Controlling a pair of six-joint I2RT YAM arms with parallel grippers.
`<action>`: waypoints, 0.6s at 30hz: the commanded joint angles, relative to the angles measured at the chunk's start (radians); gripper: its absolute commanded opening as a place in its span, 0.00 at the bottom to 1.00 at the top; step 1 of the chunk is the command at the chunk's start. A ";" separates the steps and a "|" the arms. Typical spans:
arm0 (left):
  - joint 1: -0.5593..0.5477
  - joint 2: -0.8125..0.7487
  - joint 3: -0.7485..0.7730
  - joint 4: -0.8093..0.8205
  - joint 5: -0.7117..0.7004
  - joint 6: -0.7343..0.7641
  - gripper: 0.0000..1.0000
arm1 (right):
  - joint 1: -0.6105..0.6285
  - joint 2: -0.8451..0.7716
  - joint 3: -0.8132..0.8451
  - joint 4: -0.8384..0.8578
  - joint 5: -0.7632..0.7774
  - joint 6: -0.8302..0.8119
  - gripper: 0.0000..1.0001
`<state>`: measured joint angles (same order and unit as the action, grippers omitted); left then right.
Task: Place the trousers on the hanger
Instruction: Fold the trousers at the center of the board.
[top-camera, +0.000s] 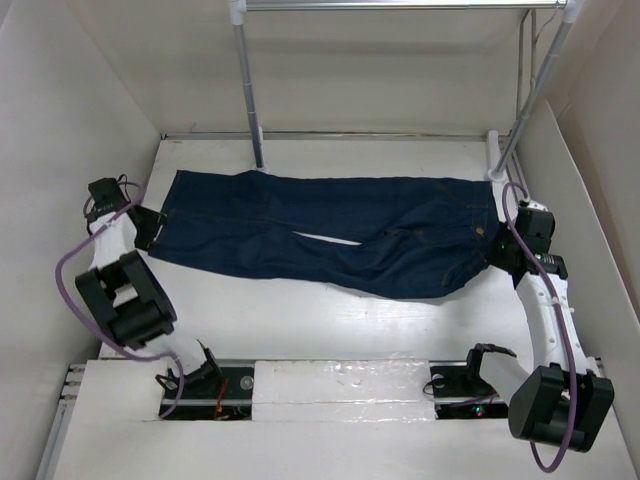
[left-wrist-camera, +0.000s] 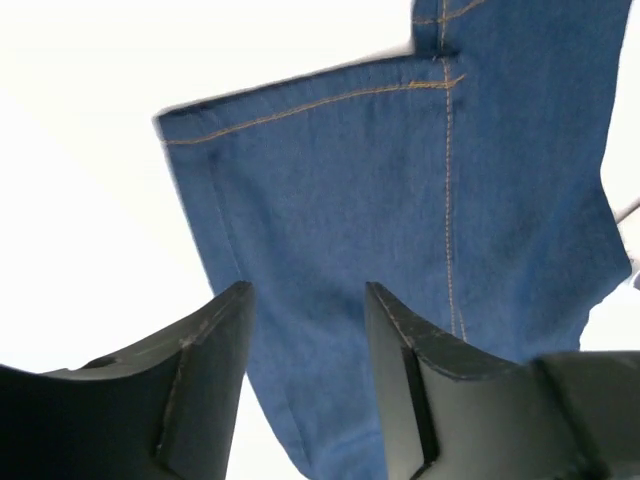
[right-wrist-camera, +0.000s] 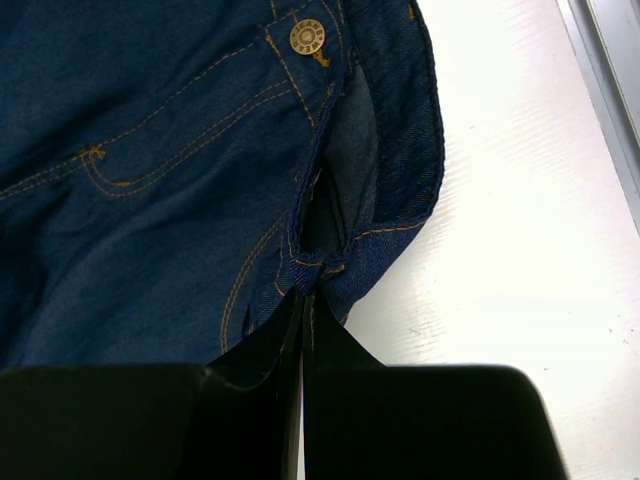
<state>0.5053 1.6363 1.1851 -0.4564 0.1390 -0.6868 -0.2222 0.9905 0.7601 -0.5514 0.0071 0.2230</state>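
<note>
Pinching the waist (right-wrist-camera: 385, 150) in our clenched right gripper (right-wrist-camera: 303, 296), we are seeing the trousers (top-camera: 330, 232) stretching lengthwise toward our left gripper (left-wrist-camera: 305, 292), parted over the hem (left-wrist-camera: 300, 112) ahead.

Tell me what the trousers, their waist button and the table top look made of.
The trousers: denim, likely cotton; dark blue, matte, with tan contrast stitching along the seams. The button: probably metal; brassy, embossed, faint sheen. The table: smooth white, slightly glossy sheet; laminate or painted board, cannot tell which.
</note>
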 joint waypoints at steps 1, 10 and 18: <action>0.029 -0.102 -0.114 0.021 -0.081 -0.030 0.44 | 0.006 -0.016 0.025 -0.008 -0.030 -0.019 0.00; 0.099 -0.010 -0.191 0.084 -0.093 -0.051 0.43 | 0.006 -0.024 -0.005 -0.012 -0.079 -0.031 0.00; 0.099 0.143 -0.067 0.076 -0.125 -0.040 0.39 | 0.006 -0.035 -0.010 -0.019 -0.073 -0.028 0.00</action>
<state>0.6041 1.7481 1.0763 -0.3748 0.0406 -0.7296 -0.2218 0.9825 0.7506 -0.5701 -0.0475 0.1982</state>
